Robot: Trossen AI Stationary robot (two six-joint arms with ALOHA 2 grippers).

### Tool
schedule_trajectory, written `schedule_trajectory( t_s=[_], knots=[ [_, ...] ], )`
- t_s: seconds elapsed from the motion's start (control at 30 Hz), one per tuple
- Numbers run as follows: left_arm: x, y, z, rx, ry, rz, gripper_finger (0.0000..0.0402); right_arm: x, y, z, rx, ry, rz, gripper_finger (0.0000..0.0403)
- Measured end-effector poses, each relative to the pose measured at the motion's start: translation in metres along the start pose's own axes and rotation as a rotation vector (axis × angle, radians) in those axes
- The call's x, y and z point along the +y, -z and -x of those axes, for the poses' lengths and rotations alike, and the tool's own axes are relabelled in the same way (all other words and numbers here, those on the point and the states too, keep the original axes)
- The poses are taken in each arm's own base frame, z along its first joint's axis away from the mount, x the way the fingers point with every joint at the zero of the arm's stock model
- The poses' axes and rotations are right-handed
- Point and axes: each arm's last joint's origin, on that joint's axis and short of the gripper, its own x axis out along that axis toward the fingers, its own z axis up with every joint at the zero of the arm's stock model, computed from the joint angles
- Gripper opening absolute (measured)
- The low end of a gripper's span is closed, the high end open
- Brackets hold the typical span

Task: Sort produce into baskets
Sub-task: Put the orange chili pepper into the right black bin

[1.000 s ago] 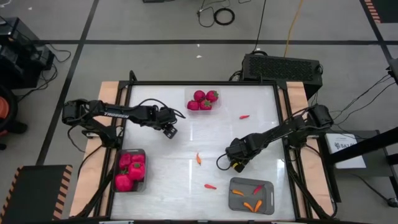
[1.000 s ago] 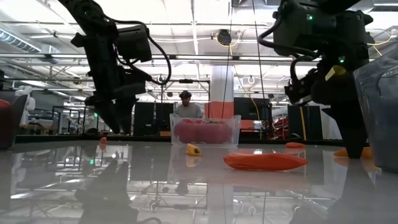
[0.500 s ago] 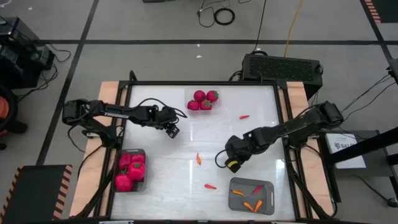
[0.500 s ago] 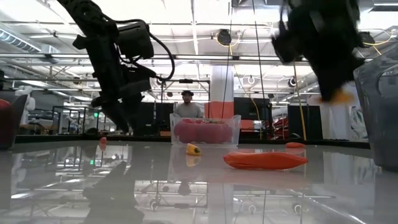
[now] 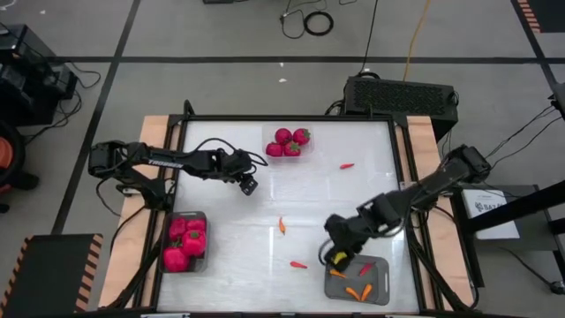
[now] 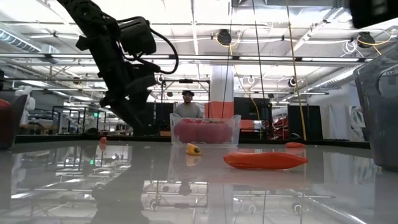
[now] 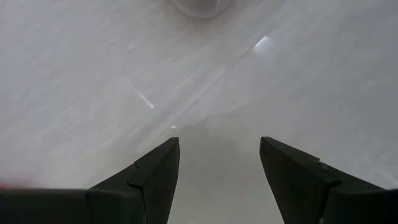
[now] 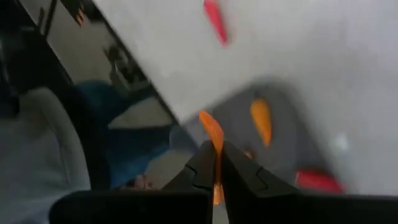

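A: Left gripper (image 5: 250,185), left of the clear tray (image 5: 288,155), jaws apart, empty; right gripper (image 5: 335,258) at the near-right grey bin (image 5: 378,265)'s left rim, clamped on an orange piece (image 8: 212,133).

B: Best carried further over the bin's middle, lowered — then released; avoids a bounce-out.

A: Counted: two grey bins plus that tray; three loose pieces on the table — two near the bin, one far.

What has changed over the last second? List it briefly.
The right tool swung from mid-table toward the front, to the rim of the grey rectangular plastic bin holding small peppers, and shut on a slender orange pepper. The left tool only edged slightly, open over bare table. Loose peppers, the clear tray of round red pieces and the bin of magenta pieces stayed put.
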Motion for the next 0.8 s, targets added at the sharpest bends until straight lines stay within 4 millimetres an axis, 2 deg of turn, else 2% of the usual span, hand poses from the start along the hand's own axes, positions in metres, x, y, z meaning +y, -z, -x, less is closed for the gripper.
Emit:
schedule_trajectory(
  t_s=[0.27,0.43,0.63,0.8],
  knots=[
    [-0.001,-0.001,0.000,-0.012,0.007,0.002,0.0231,0.002,0.045,-0.009,0.062,0.080,-0.052,0.0011],
    [-0.002,-0.003,0.000,-0.034,0.020,0.007,0.0231,-0.002,0.062,-0.011,0.062,0.155,-0.117,0.0011],
    [-0.003,-0.004,0.000,-0.043,0.028,0.009,0.0231,-0.002,0.080,-0.013,0.088,0.171,-0.117,0.0013],
    [-0.003,-0.004,0.000,-0.038,0.037,0.010,0.0231,-0.004,0.086,-0.013,0.095,0.196,-0.135,0.0040]
  ],
)
